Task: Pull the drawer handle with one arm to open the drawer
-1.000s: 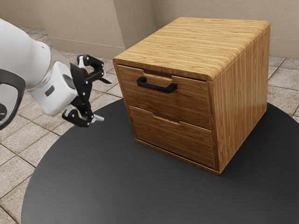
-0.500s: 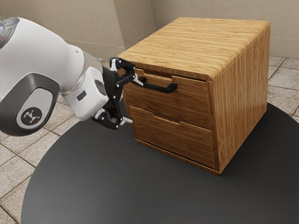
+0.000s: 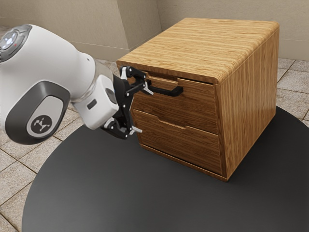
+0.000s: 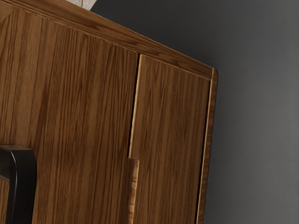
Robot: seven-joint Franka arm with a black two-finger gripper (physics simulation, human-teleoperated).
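A wooden two-drawer cabinet (image 3: pixel 241 96) stands on a round black table (image 3: pixel 120 193). The upper drawer (image 3: pixel 198 104) sits flush with the cabinet front and carries a black bar handle (image 3: pixel 166 90). My gripper (image 3: pixel 139 108) is right in front of the cabinet's left front edge, open, its fingers spread vertically. The upper fingertip (image 3: pixel 146 87) is at the handle's left end, and the lower one is level with the lower drawer (image 3: pixel 183 140). In the wrist view the handle (image 4: pixel 18 182) shows close up on the upper drawer front (image 4: pixel 70 116), beside the lower drawer front (image 4: pixel 170 140).
The cabinet takes up the back right of the table in the exterior view. Bare black tabletop (image 4: pixel 261 102) lies in front of it and to the exterior view's left. Tiled floor (image 3: pixel 19 159) and a beige wall surround the table.
My arm has swung toward the exterior view's right, bringing the open gripper from well away from the cabinet up to the handle's left end. The drawer has not moved.
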